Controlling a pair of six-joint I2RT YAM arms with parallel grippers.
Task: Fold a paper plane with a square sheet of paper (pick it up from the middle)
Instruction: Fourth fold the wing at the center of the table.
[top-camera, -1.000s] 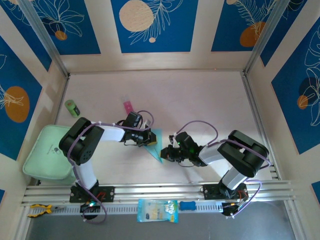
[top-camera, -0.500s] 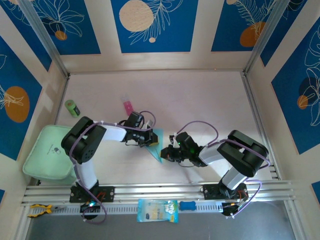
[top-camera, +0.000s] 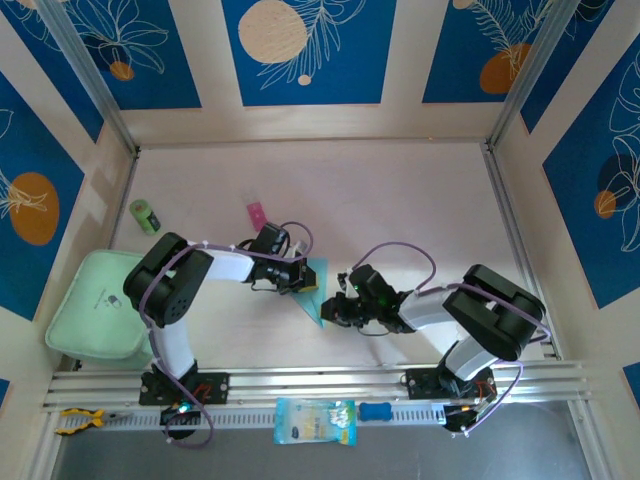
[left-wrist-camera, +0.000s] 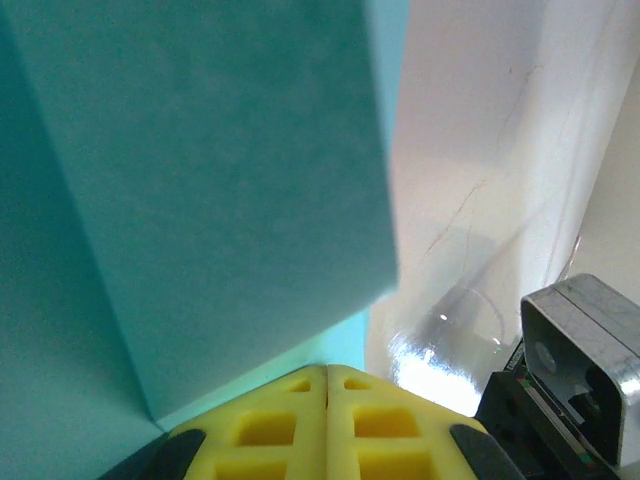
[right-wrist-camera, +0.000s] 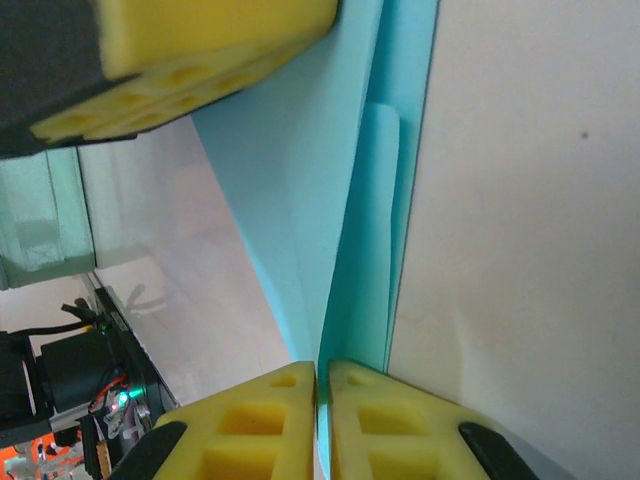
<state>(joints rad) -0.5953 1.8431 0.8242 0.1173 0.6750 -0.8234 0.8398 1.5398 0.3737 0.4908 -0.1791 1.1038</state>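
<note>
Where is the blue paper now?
In the top view, the blue paper lies near the table's middle, between the left gripper and the right gripper, nearer than the pink block.

Top view: you cannot see the paper (top-camera: 315, 293) whole. The left gripper (top-camera: 299, 283) covers its left edge and the right gripper (top-camera: 330, 310) covers its near tip. Its creases are too small to read. Left wrist view: paper runs off the top and left edges, slightly blurred; left pads (left-wrist-camera: 268, 428) cut by the bottom edge. Right wrist view: right pads (right-wrist-camera: 262, 420) cut likewise; paper leaves at the top.
</note>
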